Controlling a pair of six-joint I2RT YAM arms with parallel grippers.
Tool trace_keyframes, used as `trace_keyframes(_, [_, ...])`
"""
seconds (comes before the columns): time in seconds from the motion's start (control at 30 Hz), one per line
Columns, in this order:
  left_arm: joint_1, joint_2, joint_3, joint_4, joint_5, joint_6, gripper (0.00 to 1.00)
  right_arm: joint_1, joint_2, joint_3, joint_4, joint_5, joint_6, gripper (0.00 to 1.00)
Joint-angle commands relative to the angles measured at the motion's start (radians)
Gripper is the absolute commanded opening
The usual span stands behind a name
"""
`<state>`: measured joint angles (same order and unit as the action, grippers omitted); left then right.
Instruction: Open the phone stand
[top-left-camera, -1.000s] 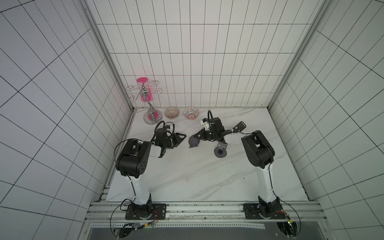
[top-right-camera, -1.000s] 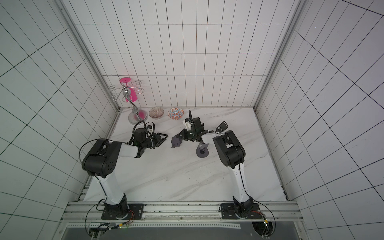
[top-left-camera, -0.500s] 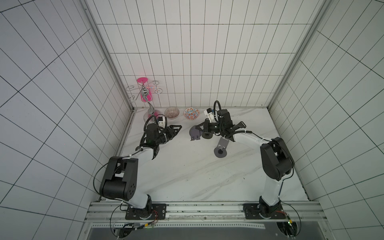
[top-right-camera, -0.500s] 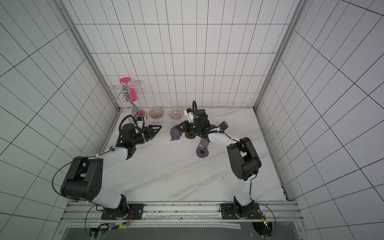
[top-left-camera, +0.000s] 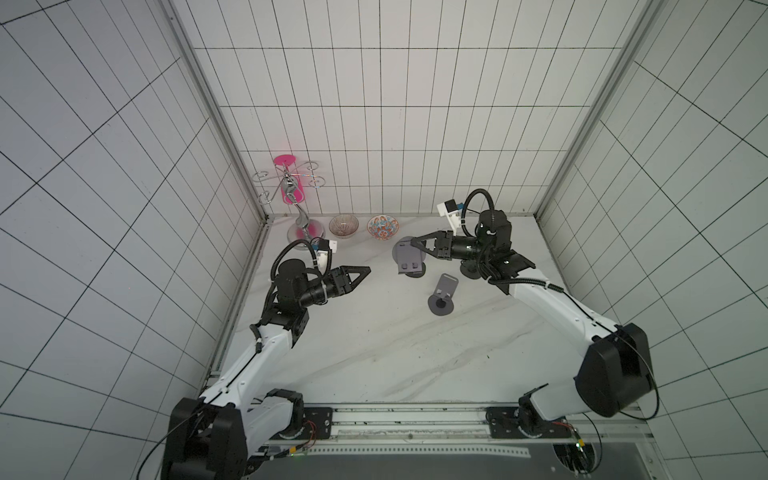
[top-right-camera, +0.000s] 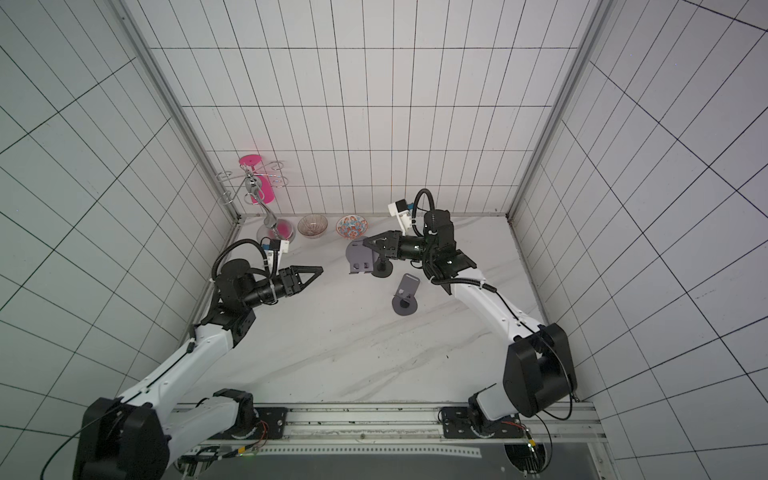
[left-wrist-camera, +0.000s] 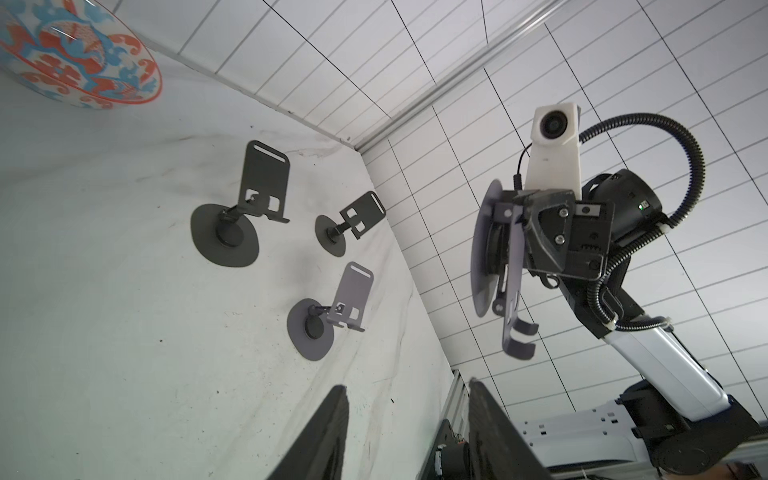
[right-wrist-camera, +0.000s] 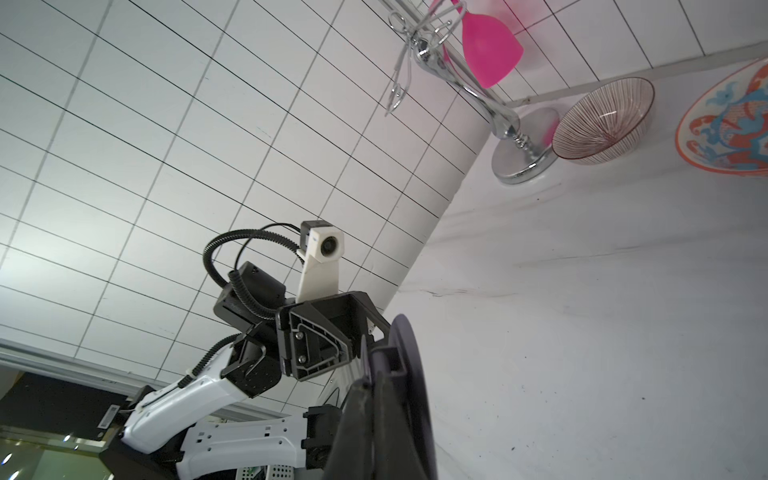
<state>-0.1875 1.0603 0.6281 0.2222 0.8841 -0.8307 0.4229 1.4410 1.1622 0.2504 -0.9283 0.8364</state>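
Phone stand (top-left-camera: 405, 254) is hanging folded, gripped between the right jaws; left jaws are hovering half-open, empty, well apart. Likely light, stiff, slick metal: left jaws should be pinching its free plate edge.
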Motion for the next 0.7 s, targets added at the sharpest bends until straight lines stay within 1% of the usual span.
trace_keyframes(0.0, [-0.027,-0.039,0.007,-0.033,0.047,-0.017,0.49,0.007,-0.052,-0.064,0.098,-0.096,0.125,0.00])
trace_keyframes(0.1, [-0.068,-0.065,0.021,-0.022,0.048,-0.030,0.49,0.017,-0.086,-0.113,0.197,-0.110,0.208,0.00])
trace_keyframes(0.17, [-0.095,-0.072,0.037,-0.020,0.043,-0.034,0.50,0.029,-0.109,-0.135,0.215,-0.109,0.229,0.00])
trace_keyframes(0.4, [-0.161,-0.068,0.079,-0.032,0.026,-0.030,0.50,0.054,-0.168,-0.182,0.214,-0.098,0.230,0.00])
trace_keyframes(0.53, [-0.174,-0.056,0.091,-0.052,0.009,-0.014,0.50,0.067,-0.183,-0.195,0.228,-0.104,0.236,0.00])
trace_keyframes(0.67, [-0.186,-0.041,0.106,-0.046,0.016,-0.018,0.49,0.088,-0.188,-0.225,0.235,-0.092,0.234,0.00])
